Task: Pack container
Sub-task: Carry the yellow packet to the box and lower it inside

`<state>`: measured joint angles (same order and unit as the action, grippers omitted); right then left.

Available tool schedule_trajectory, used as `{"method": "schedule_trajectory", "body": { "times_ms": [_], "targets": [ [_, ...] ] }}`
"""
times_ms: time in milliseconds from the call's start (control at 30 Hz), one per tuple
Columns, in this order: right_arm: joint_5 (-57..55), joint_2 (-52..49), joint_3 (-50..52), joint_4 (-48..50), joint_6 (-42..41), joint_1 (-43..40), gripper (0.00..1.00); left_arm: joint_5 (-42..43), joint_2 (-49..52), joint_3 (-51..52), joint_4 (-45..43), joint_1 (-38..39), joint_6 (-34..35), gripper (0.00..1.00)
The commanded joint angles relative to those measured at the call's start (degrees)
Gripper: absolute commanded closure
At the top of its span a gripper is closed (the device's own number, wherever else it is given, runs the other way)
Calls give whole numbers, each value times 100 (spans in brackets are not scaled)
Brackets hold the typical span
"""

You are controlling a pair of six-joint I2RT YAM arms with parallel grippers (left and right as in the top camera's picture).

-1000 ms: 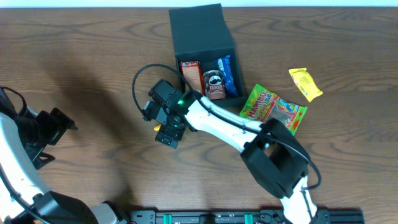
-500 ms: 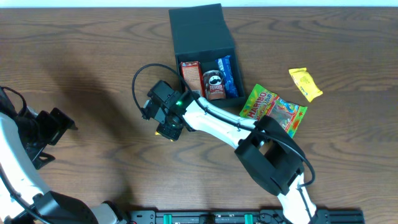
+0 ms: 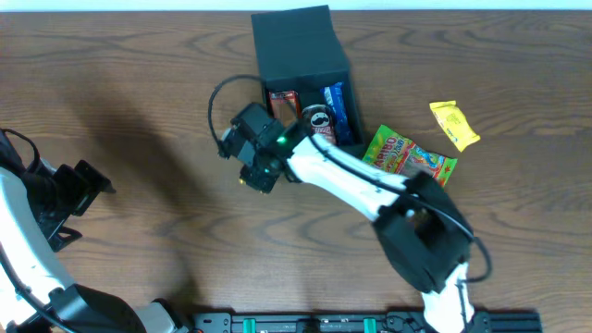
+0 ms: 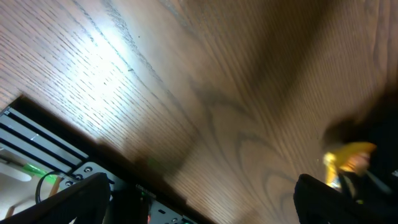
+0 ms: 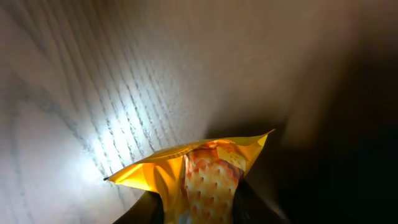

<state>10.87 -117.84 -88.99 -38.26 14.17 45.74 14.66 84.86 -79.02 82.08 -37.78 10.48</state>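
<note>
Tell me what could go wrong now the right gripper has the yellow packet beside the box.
The right gripper pinches the yellow packet by one end, so it may slip or swing loose. The container already holds a red carton, a can and a blue packet; room looks tight, and the packet could snag on the wall.

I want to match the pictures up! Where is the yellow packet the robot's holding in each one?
Overhead: only a sliver of the yellow packet shows under the right tool, left of the container.
Left wrist: small and blurry at the far right edge.
Right wrist: big, bottom middle, pinched in the tool.
Shared landmark: the wooden table under it in every view.
</note>
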Motion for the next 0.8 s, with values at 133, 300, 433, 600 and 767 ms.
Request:
{"method": "schedule_trajectory", "body": {
  "times_ms": [133,300,433,600,767],
  "targets": [
    [-61,986,-439,35,179,-522,75,-24,-20,-63,17,-22,0,5],
    [-640,992,-922,11,540,-1064,75,-24,-20,-63,17,-22,2,5],
    [-791,885,-1270,-184,1176,-1351,77,-22,-20,-63,15,-22,0,5],
    [-782,461,-1633,-516,1641,-1602,79,-24,-22,-63,17,-22,0,5],
    [-785,42,-1805,-634,2022,-1759,80,-24,-22,-63,15,-22,0,5]
  ]
}}
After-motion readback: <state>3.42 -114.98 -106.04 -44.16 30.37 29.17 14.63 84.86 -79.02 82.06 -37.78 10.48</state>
